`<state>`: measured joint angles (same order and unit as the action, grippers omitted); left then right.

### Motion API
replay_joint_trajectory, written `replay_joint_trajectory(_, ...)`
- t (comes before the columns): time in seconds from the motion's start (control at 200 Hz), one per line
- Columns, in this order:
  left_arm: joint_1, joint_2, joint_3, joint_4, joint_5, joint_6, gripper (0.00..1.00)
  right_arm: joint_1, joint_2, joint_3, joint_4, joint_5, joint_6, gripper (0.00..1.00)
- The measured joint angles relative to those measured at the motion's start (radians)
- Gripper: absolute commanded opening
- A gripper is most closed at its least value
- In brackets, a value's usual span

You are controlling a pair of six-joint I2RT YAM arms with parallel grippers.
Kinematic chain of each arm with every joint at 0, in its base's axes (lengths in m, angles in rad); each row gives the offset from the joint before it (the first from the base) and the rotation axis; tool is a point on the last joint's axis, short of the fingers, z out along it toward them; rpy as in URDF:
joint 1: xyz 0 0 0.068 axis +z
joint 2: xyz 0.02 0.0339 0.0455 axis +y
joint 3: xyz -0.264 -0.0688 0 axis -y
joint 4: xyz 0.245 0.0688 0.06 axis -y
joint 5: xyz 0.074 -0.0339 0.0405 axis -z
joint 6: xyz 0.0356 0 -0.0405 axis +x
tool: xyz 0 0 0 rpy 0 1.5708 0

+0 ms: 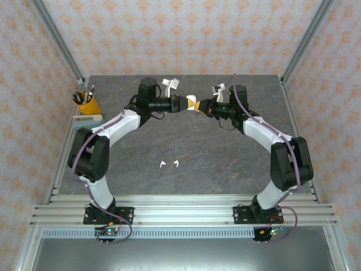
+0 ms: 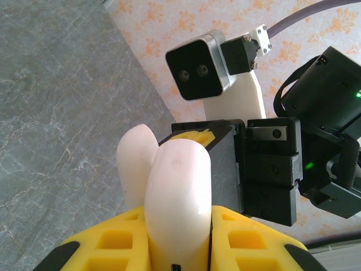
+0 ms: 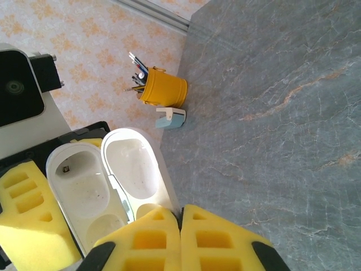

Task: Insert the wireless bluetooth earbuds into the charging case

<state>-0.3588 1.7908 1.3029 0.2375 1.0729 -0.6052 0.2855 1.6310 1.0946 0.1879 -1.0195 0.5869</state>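
At upper centre, the left gripper (image 1: 186, 103) and right gripper (image 1: 200, 106) both clamp the opened charging case (image 3: 79, 186). Two white earbuds (image 1: 162, 165) lie unobstructed at lower centre, and a yellow pen cup (image 1: 88, 105) stands at upper left.

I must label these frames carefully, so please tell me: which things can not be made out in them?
- Two tiny white stemmed plastic earbuds, top view: too small to tell how they lie.
- Open white plastic charging case, right wrist view: near end hidden behind the yellow pads of the right claw.
- Same case, left wrist view: its own shell hides the inside.
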Motion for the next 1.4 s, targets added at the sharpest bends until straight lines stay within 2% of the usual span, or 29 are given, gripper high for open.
replay_joint_trajectory(0.19,-0.001,0.000,0.000,-0.007,-0.006,0.020,0.51,0.002,0.002,0.035,-0.071,0.008,-0.037,0.00)
replay_joint_trajectory(0.385,0.004,-0.010,0.019,-0.134,-0.006,0.112,0.69,0.002,0.011,0.141,-0.213,0.020,-0.148,0.00)
replay_joint_trajectory(0.51,0.034,-0.062,0.024,-0.251,-0.007,0.187,0.75,0.002,0.031,0.229,-0.340,0.032,-0.256,0.00)
replay_joint_trajectory(0.781,0.135,-0.138,0.171,-0.562,-0.007,0.401,0.79,0.008,0.107,0.446,-0.670,0.058,-0.558,0.00)
replay_joint_trajectory(1.056,0.145,0.051,0.471,-1.027,0.094,0.719,0.82,0.094,0.194,0.620,-0.989,0.143,-0.860,0.00)
replay_joint_trajectory(1.201,0.145,0.158,0.525,-1.232,0.137,0.864,0.75,0.111,0.217,0.621,-1.064,0.160,-0.929,0.00)
replay_joint_trajectory(1.401,0.145,0.280,0.607,-1.471,0.211,1.049,0.66,0.113,0.218,0.621,-1.080,0.151,-0.959,0.00)
